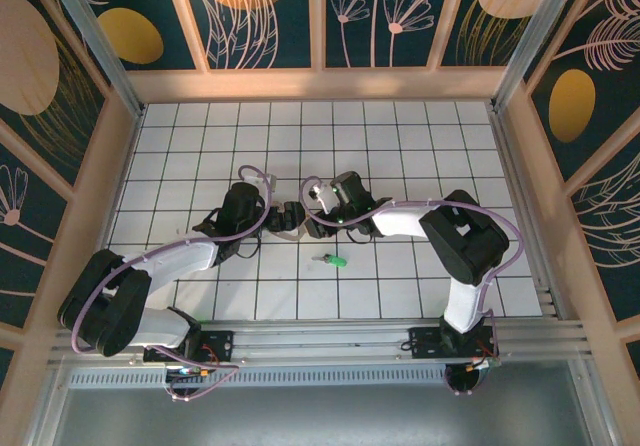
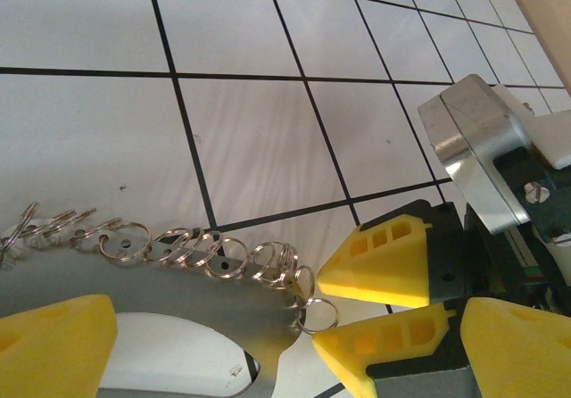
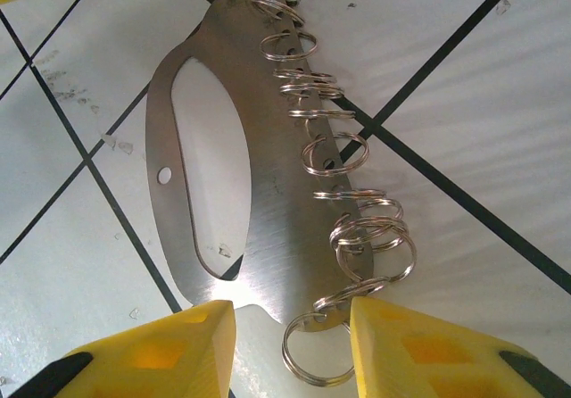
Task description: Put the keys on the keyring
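We read the right gripper [image 3: 293,319] as part-closed across the narrow end of the keyring [image 3: 259,211]. Neither pad looks to press on the plate's edges, so it's not held. The left gripper [image 2: 290,331] is wide open, fingers straddling the same plate, gripping nothing. The split rings [image 3: 361,230] line one edge, one of them hanging between the right fingers. Both grippers meet mid-way across the table [image 1: 400,146]. We see the key [image 1: 336,262] flat on the tiles, near the grippers on the base side, touching neither.
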You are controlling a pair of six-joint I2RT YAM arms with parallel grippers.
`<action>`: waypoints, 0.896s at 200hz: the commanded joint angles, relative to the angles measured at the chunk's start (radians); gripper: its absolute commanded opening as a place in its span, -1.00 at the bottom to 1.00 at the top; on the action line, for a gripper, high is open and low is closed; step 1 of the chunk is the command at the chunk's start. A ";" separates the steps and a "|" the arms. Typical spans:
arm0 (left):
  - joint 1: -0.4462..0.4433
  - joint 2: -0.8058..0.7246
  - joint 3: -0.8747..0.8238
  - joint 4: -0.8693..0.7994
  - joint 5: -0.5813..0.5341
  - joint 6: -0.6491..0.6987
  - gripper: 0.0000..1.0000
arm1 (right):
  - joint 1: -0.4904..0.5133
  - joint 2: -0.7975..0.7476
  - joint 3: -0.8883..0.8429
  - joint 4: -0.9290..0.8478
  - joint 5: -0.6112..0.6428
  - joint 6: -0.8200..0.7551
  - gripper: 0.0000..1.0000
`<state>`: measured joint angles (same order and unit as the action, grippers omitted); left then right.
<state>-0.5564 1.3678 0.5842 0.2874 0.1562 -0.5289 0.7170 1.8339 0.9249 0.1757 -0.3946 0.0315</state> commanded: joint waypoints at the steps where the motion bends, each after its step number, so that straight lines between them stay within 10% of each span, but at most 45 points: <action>1: -0.005 -0.003 0.014 0.019 0.011 -0.014 0.98 | 0.012 0.012 -0.005 -0.010 -0.020 -0.021 -0.19; 179: -0.005 -0.005 0.016 0.023 0.019 -0.017 0.98 | 0.047 0.014 -0.026 -0.064 0.160 -0.096 -0.15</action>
<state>-0.5564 1.3678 0.5842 0.2878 0.1596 -0.5304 0.7532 1.8339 0.9108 0.1307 -0.2615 -0.0391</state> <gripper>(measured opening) 0.988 0.430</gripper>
